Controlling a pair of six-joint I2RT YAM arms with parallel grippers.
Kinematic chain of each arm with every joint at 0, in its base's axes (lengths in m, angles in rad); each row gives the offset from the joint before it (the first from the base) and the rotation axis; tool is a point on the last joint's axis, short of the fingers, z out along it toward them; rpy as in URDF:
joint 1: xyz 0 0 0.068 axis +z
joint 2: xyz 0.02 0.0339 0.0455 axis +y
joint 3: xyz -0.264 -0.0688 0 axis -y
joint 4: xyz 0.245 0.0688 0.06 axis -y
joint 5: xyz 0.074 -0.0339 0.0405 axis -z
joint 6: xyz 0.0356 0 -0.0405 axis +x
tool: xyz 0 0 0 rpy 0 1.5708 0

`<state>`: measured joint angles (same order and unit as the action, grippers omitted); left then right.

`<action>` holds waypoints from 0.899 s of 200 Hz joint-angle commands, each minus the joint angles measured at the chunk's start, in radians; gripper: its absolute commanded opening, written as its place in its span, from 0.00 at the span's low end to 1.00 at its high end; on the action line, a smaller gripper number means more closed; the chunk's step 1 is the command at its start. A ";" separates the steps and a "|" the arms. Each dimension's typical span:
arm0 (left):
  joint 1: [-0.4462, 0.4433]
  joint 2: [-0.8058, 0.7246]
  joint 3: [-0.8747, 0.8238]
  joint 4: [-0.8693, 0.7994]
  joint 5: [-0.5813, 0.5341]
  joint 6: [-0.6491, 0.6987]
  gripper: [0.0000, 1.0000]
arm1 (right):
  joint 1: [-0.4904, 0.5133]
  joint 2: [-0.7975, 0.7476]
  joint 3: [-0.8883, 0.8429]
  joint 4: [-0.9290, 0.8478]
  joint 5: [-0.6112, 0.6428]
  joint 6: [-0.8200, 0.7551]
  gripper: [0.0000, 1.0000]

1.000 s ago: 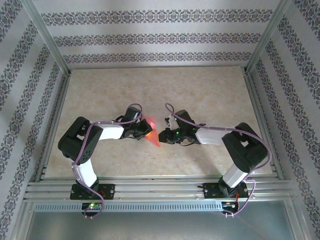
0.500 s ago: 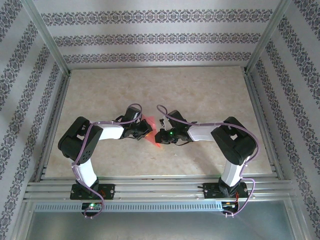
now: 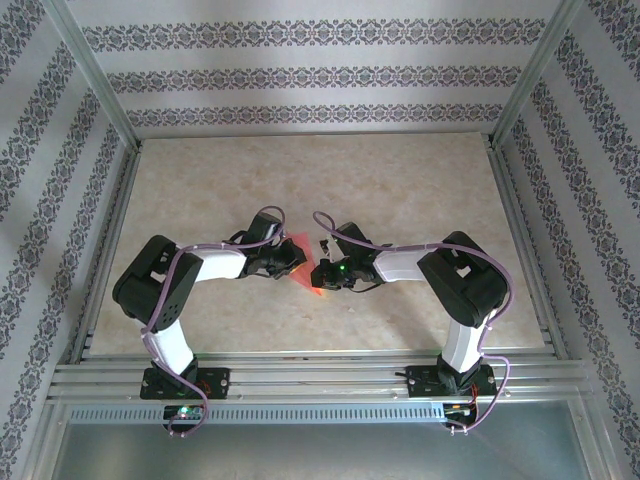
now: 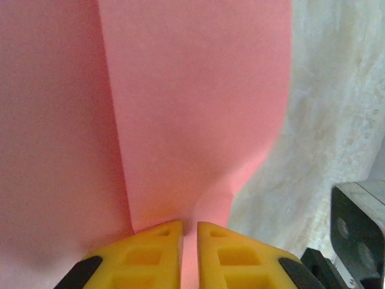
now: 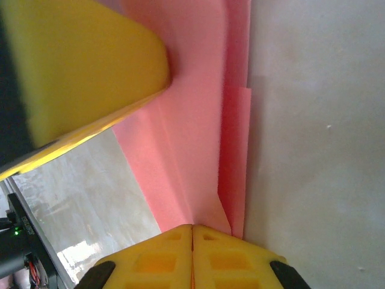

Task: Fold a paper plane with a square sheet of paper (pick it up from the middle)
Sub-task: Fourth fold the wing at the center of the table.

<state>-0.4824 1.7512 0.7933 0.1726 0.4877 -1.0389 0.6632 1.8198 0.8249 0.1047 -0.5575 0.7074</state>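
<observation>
Near the middle of the counter [image 3: 400, 180], the partly folded pink sheet of paper [image 3: 303, 262] was between the two arms. The left pincer [image 4: 189, 226] was slightly open over one edge, and the right pincer [image 5: 192, 227] clenched on a layered edge opposite. The paper looked thin, light and limp, easily torn or crumpled. It seemed best gripped at its creased, doubled edges, where it was likely stiffest.

No text, label or number can be read anywhere.
</observation>
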 commanded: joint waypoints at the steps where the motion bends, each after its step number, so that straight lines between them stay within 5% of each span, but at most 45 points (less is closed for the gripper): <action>1: -0.014 -0.048 -0.027 0.006 0.020 0.056 0.14 | -0.006 0.044 -0.003 -0.077 0.056 0.003 0.08; 109: -0.063 -0.001 0.005 -0.119 -0.030 0.163 0.08 | -0.005 0.055 0.010 -0.124 0.069 -0.006 0.08; 180: 0.000 0.040 0.047 -0.167 -0.039 0.225 0.09 | -0.003 0.061 0.011 -0.191 0.086 -0.041 0.08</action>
<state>-0.5255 1.7622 0.8165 0.0639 0.4873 -0.8696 0.6632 1.8282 0.8536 0.0509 -0.5568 0.6994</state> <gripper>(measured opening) 0.088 0.084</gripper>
